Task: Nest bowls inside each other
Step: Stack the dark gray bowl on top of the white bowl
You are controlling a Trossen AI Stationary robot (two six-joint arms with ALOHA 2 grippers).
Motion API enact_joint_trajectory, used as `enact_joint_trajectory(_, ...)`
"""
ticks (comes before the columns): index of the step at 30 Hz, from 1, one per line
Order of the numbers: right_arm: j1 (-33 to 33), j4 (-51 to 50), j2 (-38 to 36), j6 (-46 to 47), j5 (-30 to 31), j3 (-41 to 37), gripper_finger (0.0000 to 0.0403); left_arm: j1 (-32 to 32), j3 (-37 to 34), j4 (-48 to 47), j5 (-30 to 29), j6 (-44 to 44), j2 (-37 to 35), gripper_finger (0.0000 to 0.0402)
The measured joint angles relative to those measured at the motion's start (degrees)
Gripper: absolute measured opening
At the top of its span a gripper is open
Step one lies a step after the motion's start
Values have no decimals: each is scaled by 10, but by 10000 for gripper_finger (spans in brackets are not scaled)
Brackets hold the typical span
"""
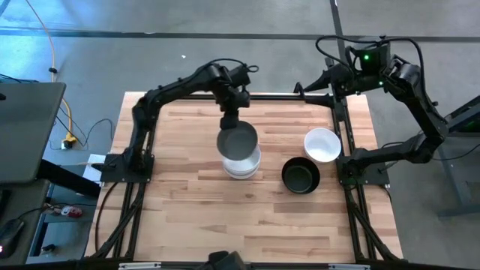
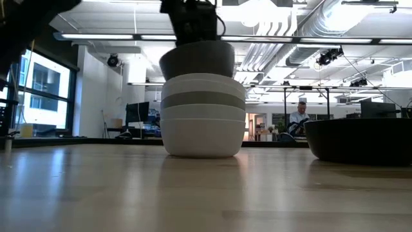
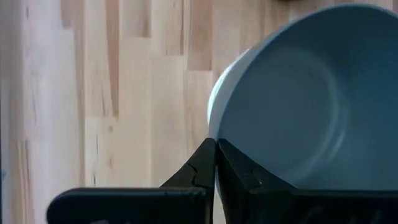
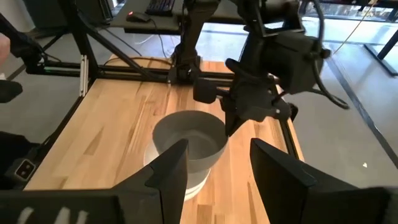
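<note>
A stack of nested white and grey bowls (image 1: 243, 166) stands on its base at the middle of the table. My left gripper (image 1: 232, 120) is shut on a grey bowl (image 1: 237, 140) right over that stack (image 2: 203, 116). In the low view the grey bowl (image 2: 196, 59) hangs at the stack's top rim, set slightly off centre; whether they touch I cannot tell. A black bowl (image 1: 301, 176) and a white bowl (image 1: 322, 145) stand apart to the right. My right gripper (image 4: 217, 168) is open, raised over the table's far right corner. My left gripper pinches the grey bowl's rim (image 3: 214, 127) on its far side, one finger inside the bowl and one outside. The fingers (image 3: 200, 163) come steeply from above, slanting from the far side. The bowl hangs mouth up, roughly level, below the fingers.
The black bowl (image 2: 360, 138) stands near the stack's right side. Bare wood lies at the near half and left of the table (image 1: 180, 217). Black frame rails run along the table's edges, and a person sits far behind in the room.
</note>
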Motion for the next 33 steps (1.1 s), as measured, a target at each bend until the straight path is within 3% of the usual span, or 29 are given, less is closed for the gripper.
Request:
enact_joint_trajectory(4,0,-9,0,-7,0,0,165,-2,33,-8,31,2,38,0)
enact_joint_trajectory(17,0,-19,0,-25,0,0,165,-23,36,-29,38,17,117,0)
enact_joint_trajectory(33,0,-30,0,-23,0,0,165,-31,36,-26,48,12,134,2)
